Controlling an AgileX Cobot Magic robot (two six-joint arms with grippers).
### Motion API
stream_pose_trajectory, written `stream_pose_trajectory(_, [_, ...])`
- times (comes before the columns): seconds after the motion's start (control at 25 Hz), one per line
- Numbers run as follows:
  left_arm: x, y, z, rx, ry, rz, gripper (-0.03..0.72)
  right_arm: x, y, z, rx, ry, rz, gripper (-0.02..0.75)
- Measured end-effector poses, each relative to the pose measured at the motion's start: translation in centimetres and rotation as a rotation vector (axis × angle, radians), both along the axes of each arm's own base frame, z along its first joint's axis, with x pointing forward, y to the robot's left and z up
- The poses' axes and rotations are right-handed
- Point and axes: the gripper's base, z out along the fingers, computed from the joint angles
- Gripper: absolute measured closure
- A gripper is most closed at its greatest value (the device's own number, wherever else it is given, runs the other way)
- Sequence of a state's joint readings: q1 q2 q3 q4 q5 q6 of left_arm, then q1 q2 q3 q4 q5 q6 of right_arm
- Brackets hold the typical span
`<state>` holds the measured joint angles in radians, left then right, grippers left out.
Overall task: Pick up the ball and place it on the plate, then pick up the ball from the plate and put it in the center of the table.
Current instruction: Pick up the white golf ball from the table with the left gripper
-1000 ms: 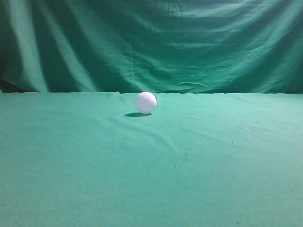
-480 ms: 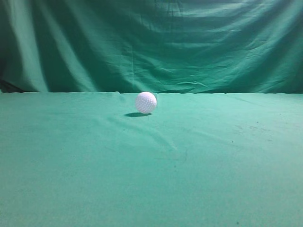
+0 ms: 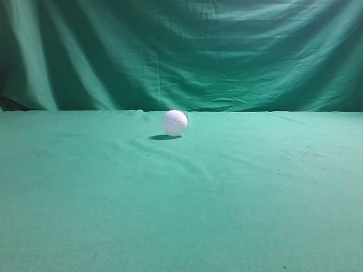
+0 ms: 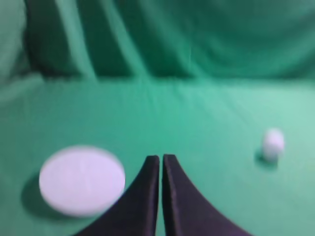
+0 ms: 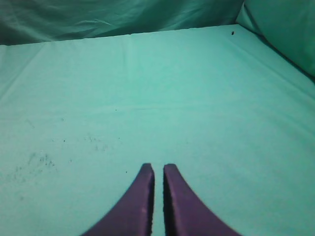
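My ball [image 3: 174, 122] sits free on the table [image 3: 181, 215] near its far edge, well right of the plate [image 4: 81, 180], which is bare. I can't tell which stage this is. Left pincer [image 4: 161, 158] and right pincer [image 5: 158, 168] are both pressed together, holding nothing, well short of the ball.

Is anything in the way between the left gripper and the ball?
Nothing visible. In the blurry left wrist view, only bare table lies between the left gripper and the ball; the plate sits off to the other side.
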<state>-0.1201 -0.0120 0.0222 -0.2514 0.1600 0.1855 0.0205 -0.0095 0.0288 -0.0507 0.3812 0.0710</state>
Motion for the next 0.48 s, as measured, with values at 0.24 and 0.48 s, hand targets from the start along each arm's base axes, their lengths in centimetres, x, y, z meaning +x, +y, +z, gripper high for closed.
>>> stream_pose_trajectory(0.24, [-0.2, 1.0, 3.0, -0.160, -0.320, 0.098, 0.688, 0.0, 0.0, 0.0, 0.000, 0.000, 0.000, 0.671])
stream_pose_trajectory(0.48, [-0.3, 0.8, 3.6, -0.192, -0.284, 0.071, 0.688, 0.0, 0.0, 0.0, 0.000, 0.000, 0.000, 0.671])
